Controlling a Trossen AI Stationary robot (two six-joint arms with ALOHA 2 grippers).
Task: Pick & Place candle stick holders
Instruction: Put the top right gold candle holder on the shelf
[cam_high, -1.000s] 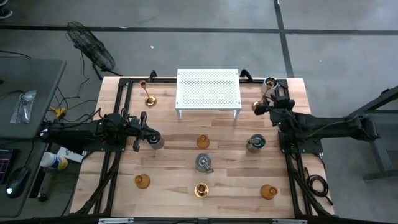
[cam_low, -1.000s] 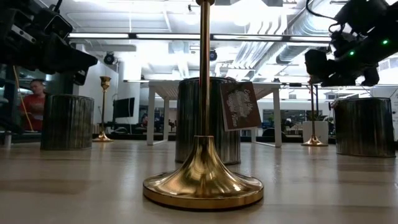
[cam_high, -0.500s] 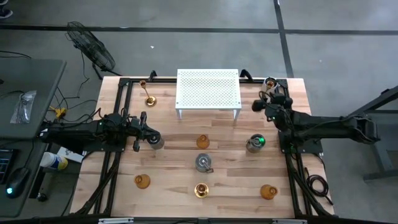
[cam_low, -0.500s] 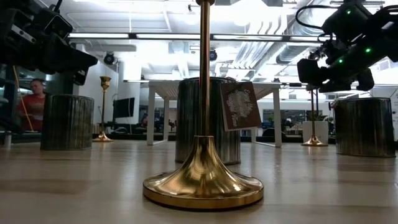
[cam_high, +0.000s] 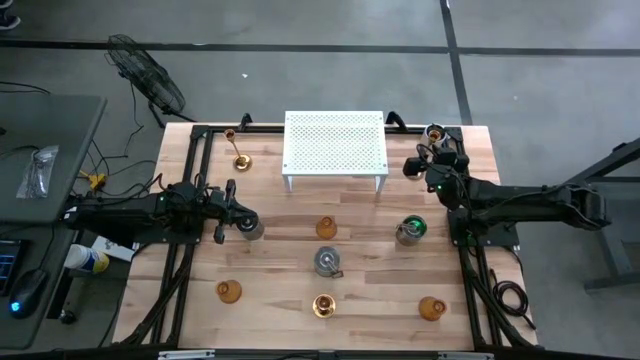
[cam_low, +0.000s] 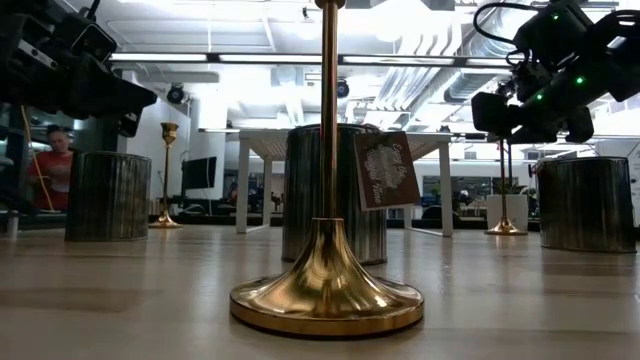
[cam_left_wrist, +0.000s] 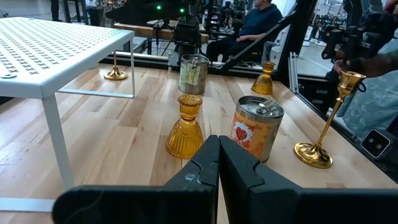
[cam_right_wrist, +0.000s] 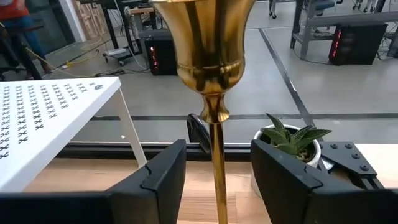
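Observation:
A tall gold candle stick holder (cam_right_wrist: 208, 43) stands at the table's far right, and its slim stem (cam_right_wrist: 217, 168) rises between the two fingers of my right gripper (cam_right_wrist: 217, 183). That gripper (cam_high: 417, 166) is open, with a gap on each side of the stem. My left gripper (cam_left_wrist: 217, 168) is shut and waits at the left (cam_high: 240, 220), beside a silver holder (cam_high: 252, 230). Two more gold sticks (cam_high: 240, 150) (cam_high: 323, 305), three amber glass holders (cam_high: 326, 228) (cam_high: 229, 291) (cam_high: 431, 307) and two more silver holders (cam_high: 328, 262) (cam_high: 409, 230) stand on their bases.
A white perforated shelf on legs (cam_high: 334, 143) stands at the far middle of the table. A small green plant in a white pot (cam_right_wrist: 291, 140) sits in the far right corner, just beyond the gold stick. Black frame rails (cam_high: 480, 290) run along both sides.
My right gripper has swung slightly toward the table's far edge, up to the gold stick at the far right, so that the stem now stands between its fingers. The stick has stayed where it was.

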